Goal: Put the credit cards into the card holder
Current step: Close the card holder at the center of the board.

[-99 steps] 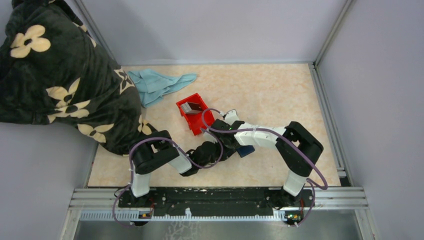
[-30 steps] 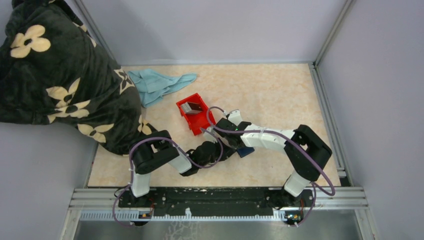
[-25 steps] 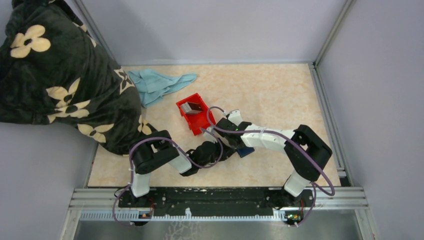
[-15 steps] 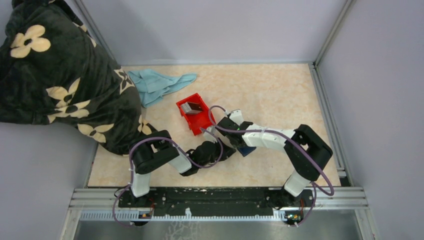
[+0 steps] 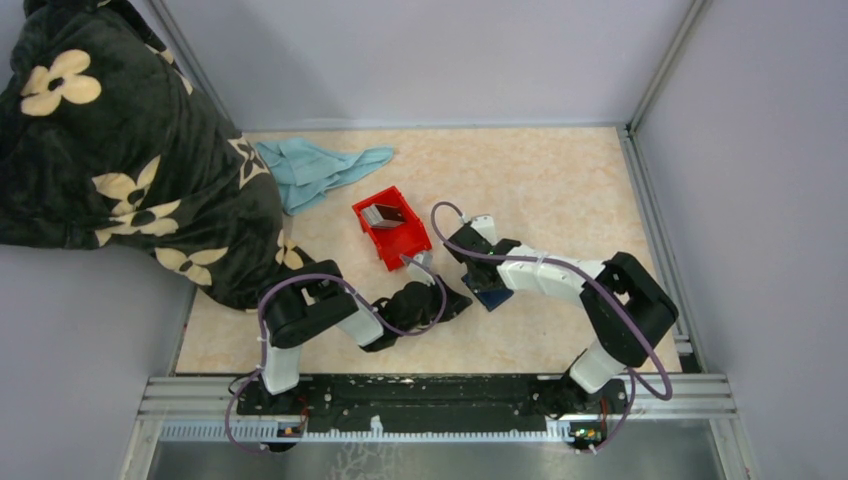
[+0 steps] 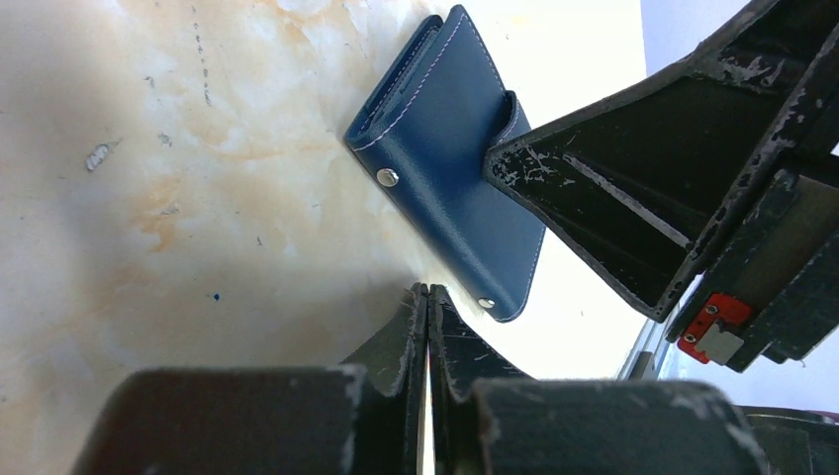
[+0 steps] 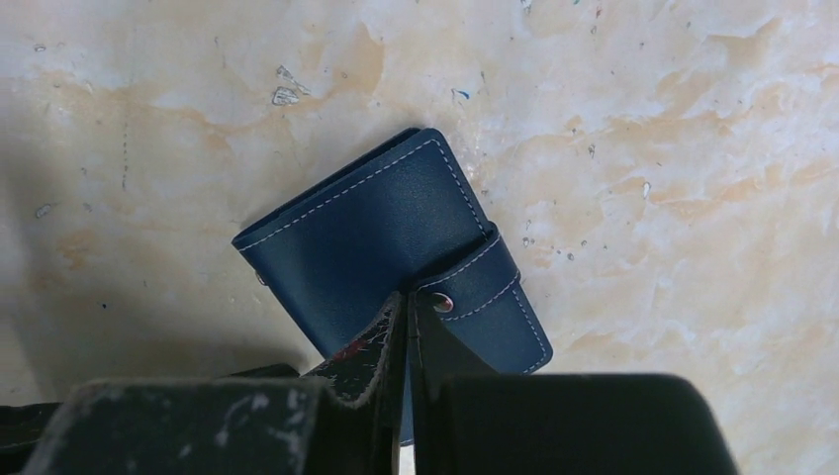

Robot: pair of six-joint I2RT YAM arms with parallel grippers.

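Observation:
The card holder [image 7: 376, 247] is a navy wallet lying closed on the marbled table, also seen in the top view [image 5: 491, 298] and the left wrist view [image 6: 450, 148]. My right gripper [image 7: 408, 297] is shut, its tips resting on the wallet right at the edge of the snap tab [image 7: 485, 287]. Whether it pinches the tab edge I cannot tell. My left gripper [image 6: 427, 290] is shut and empty, low on the table, its tips just short of the wallet's near corner. The credit cards [image 5: 383, 212], greyish-white and brown, stand in the red bin [image 5: 407, 250].
A light blue cloth [image 5: 320, 170] lies at the back left. A dark floral blanket [image 5: 120, 150] covers the left side and overhangs the table. Metal frame rails [image 5: 655, 220] bound the right edge. The red bin sits just left of both grippers.
My right arm has turned a little, uncovering more of the wallet. The left arm and the wallet have not moved.

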